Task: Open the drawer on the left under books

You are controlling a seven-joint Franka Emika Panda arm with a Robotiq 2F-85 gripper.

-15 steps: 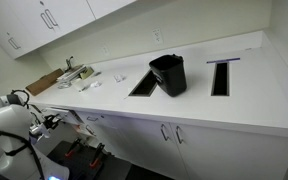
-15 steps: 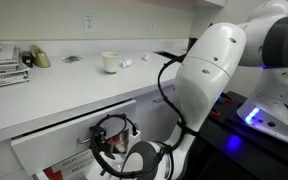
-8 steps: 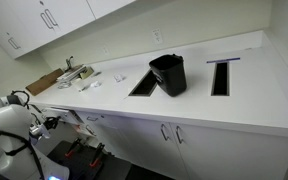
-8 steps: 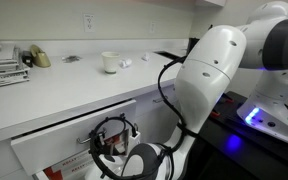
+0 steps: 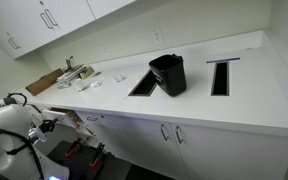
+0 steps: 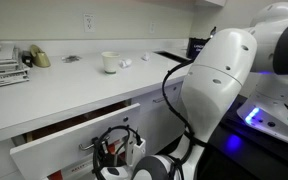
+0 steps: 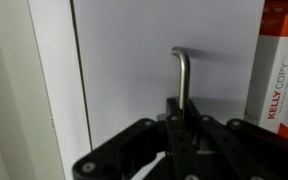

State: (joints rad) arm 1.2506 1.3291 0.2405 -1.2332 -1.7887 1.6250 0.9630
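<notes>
The drawer (image 6: 64, 150) is found below the worktop (image 6: 74, 92), beneath the stack of books (image 6: 2, 60) at the worktop's end, and it stands partly open: a dark gap and a strip of tan wood are seen behind the top edge of its white front. In the wrist view the silver bar handle (image 7: 184, 75) is seen running down between the fingers (image 7: 172, 110), which are closed near its middle. The pull is judged to be under way but not finished.

Several risks are judged from here. The hold is taken near the middle of the handle, but the bar could slide through the fingers if the pull is not kept in line with the drawer's travel. A pull drawn to one side, up or down could rack the drawer box in its runners and jam it. If the drawer is drawn too far, it could strike the stop or be pulled clear. A white and red-orange carton (image 7: 282, 60) is seen just beside the drawer front in the wrist view, and it could be brushed if the wrist drifts that way. The large white arm (image 6: 224, 80) is folded close to the cabinet, but room is judged to be left for further retreat.
</notes>
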